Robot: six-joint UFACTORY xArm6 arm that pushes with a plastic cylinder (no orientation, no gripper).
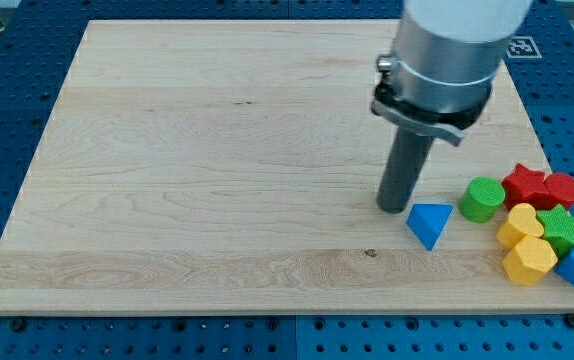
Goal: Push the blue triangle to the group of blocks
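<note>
**Tip beside blue triangle**

Pale wooden board [217, 160], visible grain. Matte blue triangle [429, 223] lies just right of my tip [395, 208], nearly touching. No jaws here: a plain dark rod. Further right, clustered: green cylinder [482, 199], red [527, 186], yellow [529, 260] blocks.

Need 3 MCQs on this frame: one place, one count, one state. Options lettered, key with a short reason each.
1. Where is my tip relative to the blue triangle?
A. at its left, close by
B. at its right
C. far off at the board's left edge

2. How many red blocks lie in the group?
A. none
B. two
C. four

3. Has the blue triangle joined the group?
A. yes, pressed among the yellow blocks
B. no, a gap remains
C. it is off the board

Key: 1 A, the rod ends just left of the triangle. 2 B, a red star and another red block. 3 B, bare wood shows between it and the green cylinder.
</note>
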